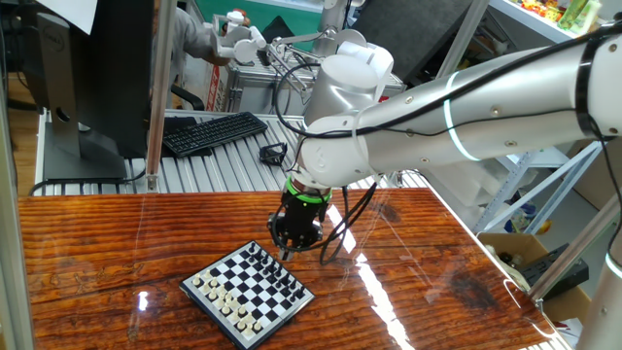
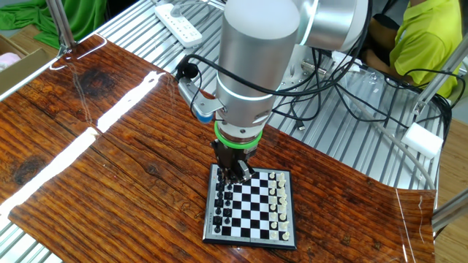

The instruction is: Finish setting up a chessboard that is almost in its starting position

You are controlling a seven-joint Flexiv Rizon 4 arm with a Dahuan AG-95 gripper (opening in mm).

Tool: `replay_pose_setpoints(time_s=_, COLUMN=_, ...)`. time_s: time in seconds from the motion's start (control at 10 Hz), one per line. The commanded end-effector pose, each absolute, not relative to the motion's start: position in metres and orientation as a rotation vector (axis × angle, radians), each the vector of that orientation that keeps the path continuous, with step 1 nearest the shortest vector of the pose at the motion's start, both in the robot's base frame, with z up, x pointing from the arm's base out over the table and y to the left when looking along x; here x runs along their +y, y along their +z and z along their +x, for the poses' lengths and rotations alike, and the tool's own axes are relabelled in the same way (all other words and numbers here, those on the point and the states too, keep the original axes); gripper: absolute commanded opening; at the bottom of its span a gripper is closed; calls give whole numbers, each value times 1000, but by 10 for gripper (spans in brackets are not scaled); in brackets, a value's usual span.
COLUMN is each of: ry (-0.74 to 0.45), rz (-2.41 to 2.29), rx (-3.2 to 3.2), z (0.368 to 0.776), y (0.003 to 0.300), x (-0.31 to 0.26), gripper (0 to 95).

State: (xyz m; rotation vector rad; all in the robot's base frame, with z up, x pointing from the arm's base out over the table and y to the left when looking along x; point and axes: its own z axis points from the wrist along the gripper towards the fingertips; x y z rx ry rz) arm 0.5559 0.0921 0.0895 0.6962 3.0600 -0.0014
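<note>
1. Wooden bench (image 1: pixel 117 253), glossy, dark-grained.
2. Chessboard (image 2: pixel 252 208) lies flat on it, black and white pieces along opposite edges.
3. End effector (image 2: pixel 235 174), pointing down over the black side, fingers together; any held piece indiscernible.

The chessboard (image 1: pixel 248 293) (image 2: pixel 251 208), small, checkered black and white with a dark rim, lies flat on the wooden table, black pieces along one edge, white pieces along the opposite.
</note>
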Motion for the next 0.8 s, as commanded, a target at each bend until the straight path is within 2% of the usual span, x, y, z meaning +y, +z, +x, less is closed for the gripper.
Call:
replay_pose_setpoints(time_s=0.1, ry=-9, rz=691, rx=3054, z=555, y=90, x=91, gripper=0)
replay_pose_setpoints(time_s=0.8, ry=7, rz=675, rx=3048, z=555, y=90, x=91, gripper=0)
